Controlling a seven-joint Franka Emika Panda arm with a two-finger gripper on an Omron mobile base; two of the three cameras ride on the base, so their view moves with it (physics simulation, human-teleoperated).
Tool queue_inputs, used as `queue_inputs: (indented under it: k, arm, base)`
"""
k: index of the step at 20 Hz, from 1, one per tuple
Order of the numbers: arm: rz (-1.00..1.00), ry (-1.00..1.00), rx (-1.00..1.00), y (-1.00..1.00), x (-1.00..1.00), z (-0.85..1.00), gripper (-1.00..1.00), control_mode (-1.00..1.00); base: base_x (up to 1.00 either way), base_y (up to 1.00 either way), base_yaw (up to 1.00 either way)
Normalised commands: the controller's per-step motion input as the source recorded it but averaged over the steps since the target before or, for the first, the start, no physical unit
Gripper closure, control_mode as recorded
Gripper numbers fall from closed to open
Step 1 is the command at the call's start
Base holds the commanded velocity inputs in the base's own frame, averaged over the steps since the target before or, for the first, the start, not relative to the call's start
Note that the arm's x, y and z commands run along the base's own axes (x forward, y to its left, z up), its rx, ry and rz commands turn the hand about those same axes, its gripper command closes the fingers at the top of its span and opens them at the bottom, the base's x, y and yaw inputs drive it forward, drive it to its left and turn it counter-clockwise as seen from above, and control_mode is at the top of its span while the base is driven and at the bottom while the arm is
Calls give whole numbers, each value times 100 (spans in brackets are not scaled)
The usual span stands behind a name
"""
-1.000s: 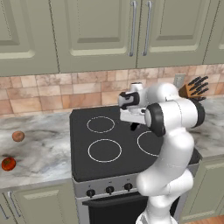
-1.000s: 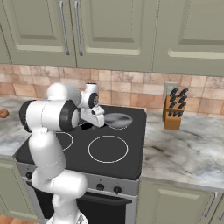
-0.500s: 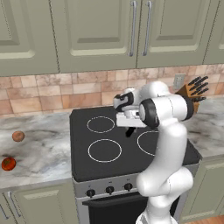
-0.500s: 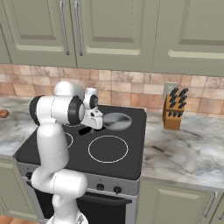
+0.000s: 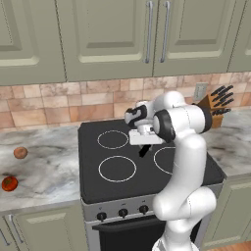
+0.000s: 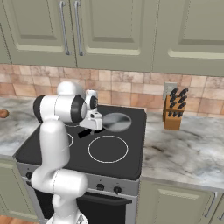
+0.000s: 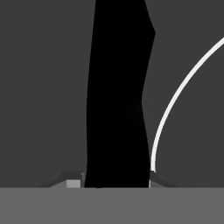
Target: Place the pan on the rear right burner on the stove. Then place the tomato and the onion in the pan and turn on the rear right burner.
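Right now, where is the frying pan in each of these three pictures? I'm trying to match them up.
Left base view: the pan's black handle pokes out below the gripper; the arm hides its bowl.
Right base view: the pan sits at the stove's rear right, left of the knife block.
Hand view: the handle runs up the middle.
Shared landmark: the stove's white rings.
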Motion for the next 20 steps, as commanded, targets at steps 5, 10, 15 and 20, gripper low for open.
queue_inputs:
  k: [5,10,15,20]
  arm:
    - [0,11,0,-24,12,-31,100,-100]
    - [0,11,0,-25,13,-34,100,-100]
    - [0,12,0,-20,15,-37,100,-100]
    - [0,11,0,-10,12,-26,-100,-100]
  base:
    - [0,0,0]
    - [0,0,0]
    - [0,0,0]
    - [0,0,0]
